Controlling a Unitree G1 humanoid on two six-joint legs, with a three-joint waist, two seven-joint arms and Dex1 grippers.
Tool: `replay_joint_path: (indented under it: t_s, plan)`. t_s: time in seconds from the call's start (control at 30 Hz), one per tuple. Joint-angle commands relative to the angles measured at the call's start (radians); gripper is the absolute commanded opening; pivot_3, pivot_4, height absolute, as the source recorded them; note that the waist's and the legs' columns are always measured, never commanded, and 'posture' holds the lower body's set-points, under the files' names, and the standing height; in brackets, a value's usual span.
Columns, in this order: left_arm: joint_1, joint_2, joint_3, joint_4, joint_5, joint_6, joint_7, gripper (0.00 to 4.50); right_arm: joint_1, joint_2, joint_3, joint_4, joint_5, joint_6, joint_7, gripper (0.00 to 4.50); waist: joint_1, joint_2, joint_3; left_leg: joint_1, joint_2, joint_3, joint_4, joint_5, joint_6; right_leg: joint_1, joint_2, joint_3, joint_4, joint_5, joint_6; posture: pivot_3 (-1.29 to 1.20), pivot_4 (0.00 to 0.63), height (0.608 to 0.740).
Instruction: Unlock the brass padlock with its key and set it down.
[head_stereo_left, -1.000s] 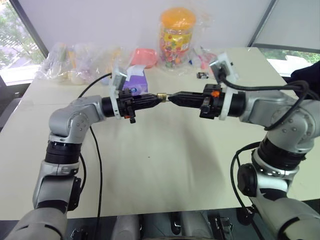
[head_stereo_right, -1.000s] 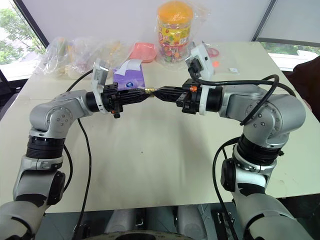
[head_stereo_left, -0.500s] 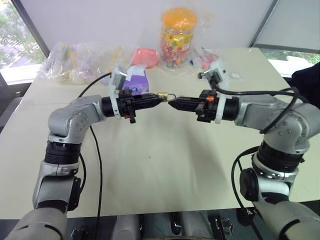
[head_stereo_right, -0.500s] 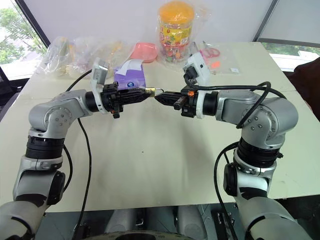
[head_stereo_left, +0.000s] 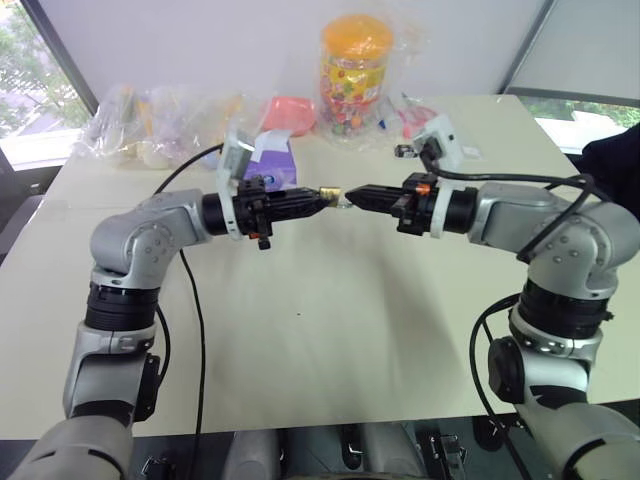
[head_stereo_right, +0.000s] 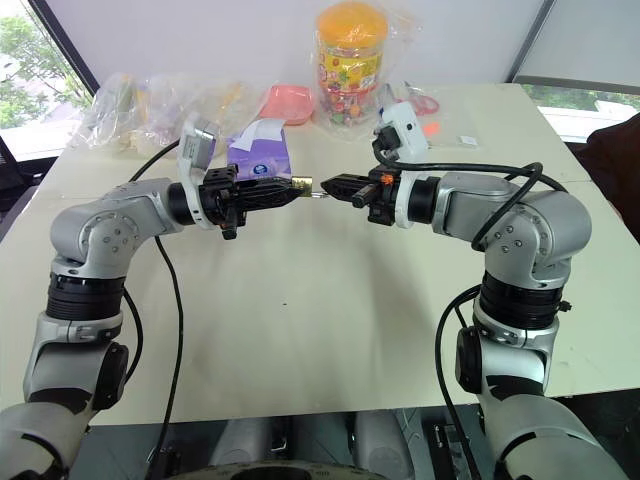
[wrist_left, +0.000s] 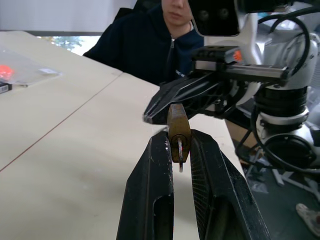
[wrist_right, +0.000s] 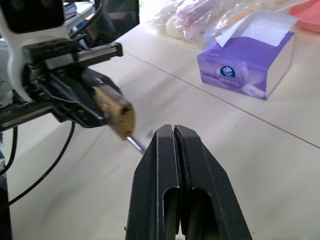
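Left claw (head_stereo_left: 318, 201) clamps brass padlock (head_stereo_left: 327, 193) above bench (head_stereo_left: 330, 330). Right claw (head_stereo_left: 352, 196), at its 3 o'clock, shut, apparently empty. Step: unlocking; next needs grip on key.

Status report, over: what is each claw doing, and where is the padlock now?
Left claw shut on the brass padlock, held above the table. Right claw shut, empty, tips close to the padlock. Nothing between them.

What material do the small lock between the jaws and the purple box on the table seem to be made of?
The brass padlock: likely brass, with a dull golden sheen; the thin part sticking out looks like silvery steel. The purple box: printed cardboard, matte, with sharp folded edges; its white top looks like paper or tissue.
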Motion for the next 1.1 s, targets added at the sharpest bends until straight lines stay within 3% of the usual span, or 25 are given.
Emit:
replay_joint_path:
  t_s: [0.03,0.47,0.67,0.83,1.1]
  plan:
    - [-0.016,0.005,0.038,-0.035,-0.024,-0.007,0.008,0.00,-0.006,-0.012,0.001,-0.012,0.023,-0.025,-0.009,0.01,0.000,0.000,0.000,0.000,0.000,0.000,0.000,0.000,0.000,0.000,0.000,0.000,0.000,0.000,0.000,0.00,0.150,0.740]
    - [-0.032,0.006,0.037,-0.004,0.002,-0.032,0.005,0.00,0.053,-0.049,0.022,-0.052,0.067,-0.024,-0.023,0.01,0.000,0.000,0.000,0.000,0.000,0.000,0.000,0.000,0.000,0.000,0.000,0.000,0.000,0.000,0.000,0.00,0.150,0.740]
    - [0.007,-0.004,-0.012,-0.015,0.057,-0.084,0.002,0.00,0.218,-0.250,0.107,-0.111,0.004,-0.144,0.029,0.01,0.005,0.000,0.000,-0.001,-0.001,0.000,0.000,-0.001,0.002,0.000,-0.001,0.000,-0.003,0.000,0.000,0.00,0.150,0.740]
    - [0.066,-0.098,-0.046,0.017,0.039,-0.020,0.057,0.00,0.425,-0.369,0.055,-0.213,0.008,-0.203,0.052,0.01,0.004,0.000,0.000,-0.001,-0.001,0.000,0.000,-0.002,0.003,0.000,-0.001,0.000,-0.004,0.000,0.001,0.00,0.150,0.740]
    - [0.090,-0.241,-0.047,0.154,0.058,0.054,0.174,0.00,0.528,-0.381,-0.074,-0.269,0.019,-0.192,-0.025,0.01,0.004,-0.001,0.000,0.001,0.000,-0.001,0.000,-0.001,0.003,0.002,0.001,0.000,-0.002,0.000,0.001,0.00,0.150,0.740]
